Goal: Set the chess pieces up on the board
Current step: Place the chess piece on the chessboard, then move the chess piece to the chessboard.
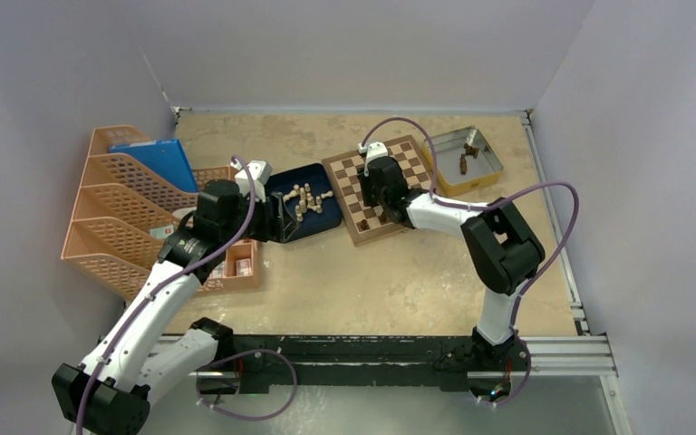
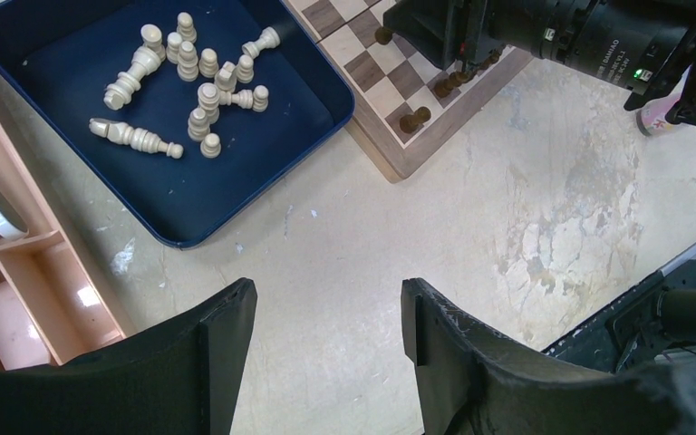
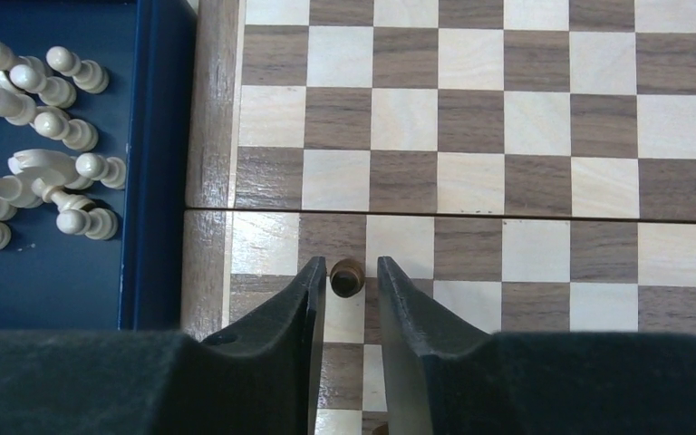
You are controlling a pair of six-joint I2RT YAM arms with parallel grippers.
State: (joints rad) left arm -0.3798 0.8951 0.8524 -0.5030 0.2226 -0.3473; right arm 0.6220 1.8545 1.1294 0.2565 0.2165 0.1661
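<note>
The board [image 1: 349, 177] lies at the middle back of the table. My right gripper [image 3: 352, 265] is low over its near-left squares. Its jaws stand narrowly open around a dark brown pawn [image 3: 346, 277] that stands upright on the board [image 3: 544, 118], with a small gap on the right side. Several dark pawns [image 2: 414, 118] stand along the board's edge [image 2: 362, 54]. My left gripper [image 2: 326, 288] is partly open and empty over bare table, near the dark blue tray [image 2: 299, 136] of pale cream pieces [image 2: 199, 91].
A silver tin [image 1: 489, 168] right of the board holds a few dark pieces [image 1: 465, 161]. Orange file racks [image 1: 118, 208] with a blue folder [image 1: 159, 163] and an orange compartment tray [image 1: 236, 263] stand at the left.
</note>
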